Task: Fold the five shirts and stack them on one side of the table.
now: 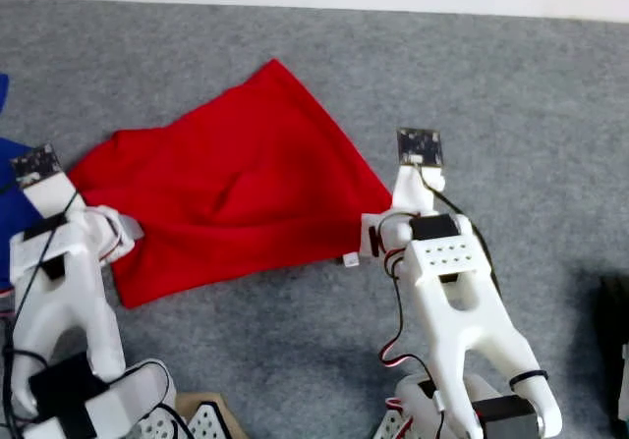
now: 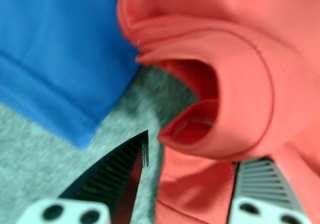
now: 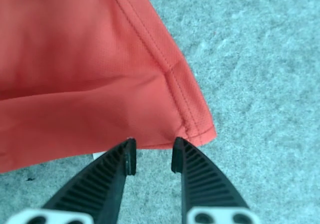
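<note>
Red cloth takes up the middle of the grey bench (image 1: pixel 511 85): the red shirt (image 1: pixel 236 193) lies there spread out and rumpled, one corner pointing toward the far edge and its wide lower hem facing the arms. Your left end effector (image 1: pixel 116 231) sits at the shirt's left end. In the left wrist view its two ribbed fingers are spread wide (image 2: pixel 197 154), and a rolled opening of the red shirt (image 2: pixel 240 83) bulges between them and lies over one finger without being clamped. Just past that end of the red shirt is a blue shirt (image 2: pixel 55 43), lying flat on the bench beside it and running off the picture's left edge in the high view (image 1: pixel 6 159). Your right end effector (image 1: pixel 366 243) is at the red shirt's right-hand lower corner. There its fingers stand only a narrow gap apart (image 3: pixel 153 156), with their tips right at the stitched hem of the shirt (image 3: pixel 75 73), and you cannot see any cloth pinched between them. A small white tag (image 1: pixel 351 258) pokes out from the hem just beside that end effector; any print on it is too small to read.
</note>
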